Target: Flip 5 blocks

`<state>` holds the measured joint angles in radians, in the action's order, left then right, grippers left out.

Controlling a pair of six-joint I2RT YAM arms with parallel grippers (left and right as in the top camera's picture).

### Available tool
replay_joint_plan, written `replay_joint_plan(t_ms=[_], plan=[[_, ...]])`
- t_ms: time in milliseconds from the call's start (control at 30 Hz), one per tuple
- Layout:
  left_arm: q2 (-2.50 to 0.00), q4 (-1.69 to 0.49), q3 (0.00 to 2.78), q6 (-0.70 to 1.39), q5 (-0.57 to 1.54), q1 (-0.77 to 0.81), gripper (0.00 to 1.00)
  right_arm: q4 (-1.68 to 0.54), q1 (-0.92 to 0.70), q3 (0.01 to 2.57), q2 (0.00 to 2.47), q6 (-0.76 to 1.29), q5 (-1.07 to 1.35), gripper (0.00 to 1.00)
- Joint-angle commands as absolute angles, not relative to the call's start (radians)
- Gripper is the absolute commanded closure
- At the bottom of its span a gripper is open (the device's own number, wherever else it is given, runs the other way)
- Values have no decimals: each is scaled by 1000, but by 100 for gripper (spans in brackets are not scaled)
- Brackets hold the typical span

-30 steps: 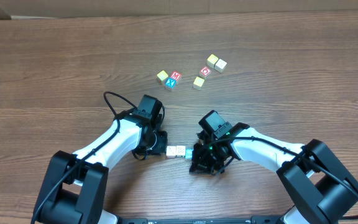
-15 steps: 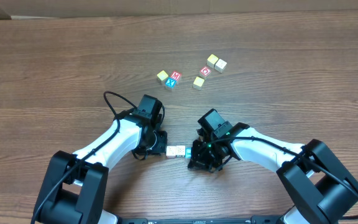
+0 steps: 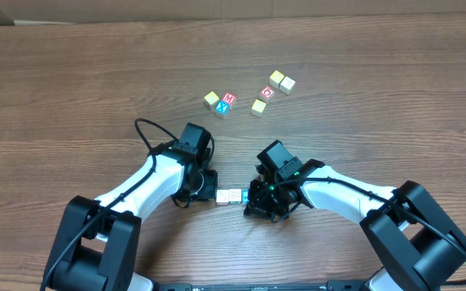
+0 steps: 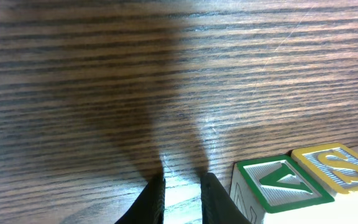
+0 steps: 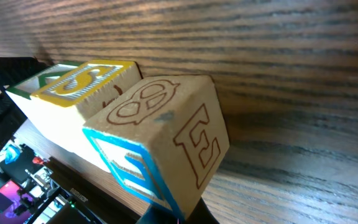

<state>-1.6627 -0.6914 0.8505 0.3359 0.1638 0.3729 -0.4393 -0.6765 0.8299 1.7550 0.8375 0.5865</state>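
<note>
Caught with left jaws narrowly apart beside green-lettered wooden cube (image 4: 278, 183), right jaws together at blue-faced wooden end cube (image 5: 160, 124), brown wood-grain bench (image 3: 71, 97) beyond.

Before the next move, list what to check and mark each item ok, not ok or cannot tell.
1. The wooden cube with a blue-framed face and an outlined E is tilted: ok.
2. The right tool is shut: ok.
3. The left tool holds nothing: ok.
4. The left tool is clear of the green-framed wooden cube: cannot tell.
5. The yellow-framed wooden S cube lies flat: ok.
</note>
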Motion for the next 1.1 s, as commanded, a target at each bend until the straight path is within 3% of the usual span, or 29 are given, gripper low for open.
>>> replay_joint_plan(t_ms=[0,1067], plan=[[-1678,-702,838,317,124,365,85,-427,-680,842,1727,843,577,96],[-1678,-702,838,317,124,365,85,-408,-681,842,1727,846,548,96]])
